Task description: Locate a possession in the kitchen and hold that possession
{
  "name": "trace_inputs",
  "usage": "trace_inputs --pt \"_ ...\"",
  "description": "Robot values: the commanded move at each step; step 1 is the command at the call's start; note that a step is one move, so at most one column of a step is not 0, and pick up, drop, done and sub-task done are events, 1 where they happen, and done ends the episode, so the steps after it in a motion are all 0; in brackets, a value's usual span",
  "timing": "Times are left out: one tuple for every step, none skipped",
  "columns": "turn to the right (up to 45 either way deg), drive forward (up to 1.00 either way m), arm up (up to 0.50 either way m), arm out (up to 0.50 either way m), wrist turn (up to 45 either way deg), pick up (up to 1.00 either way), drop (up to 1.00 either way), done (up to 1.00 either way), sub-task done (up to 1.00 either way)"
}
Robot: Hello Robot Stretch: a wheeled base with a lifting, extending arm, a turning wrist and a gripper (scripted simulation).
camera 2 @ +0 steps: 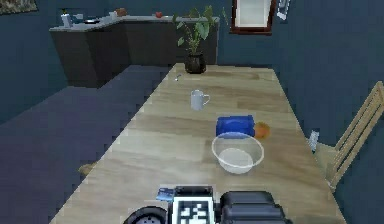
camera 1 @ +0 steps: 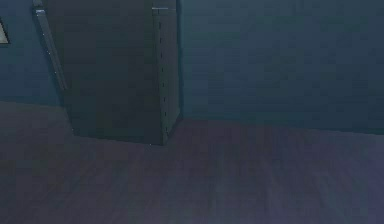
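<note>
1. Possessions on the long wooden counter [camera 2: 150, 130]: white handled mug [camera 2: 200, 99], blue cylinder [camera 2: 237, 125] lying sideways, round white bowl [camera 2: 238, 153].
2. Dark fingers [camera 2: 148, 216] at the bottom edge; whether they hold anything, I cannot tell.

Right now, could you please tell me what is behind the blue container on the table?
An orange thing peeks out behind the blue container, at its right, partly covered, so its shape is unclear. Farther back stand a white mug and a potted plant.

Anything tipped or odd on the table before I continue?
The blue container seems to lie on its side by the white bowl, an orange thing beside it. The mug and potted plant stand upright.
</note>
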Motion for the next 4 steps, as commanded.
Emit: trace_inputs --pt "0.0 0.0 0.0 0.16 0.0 0.0 0.0 0.0 0.0" --pt "0.0 0.0 0.0 0.0 45.0 0.0 0.0 0.0 0.0" --pt "0.0 0.0 0.0 0.0 45.0 0.0 0.0 0.0 0.0" --pt "0.0 0.0 0.0 0.0 45.0 0.0 0.0 0.0 0.0"
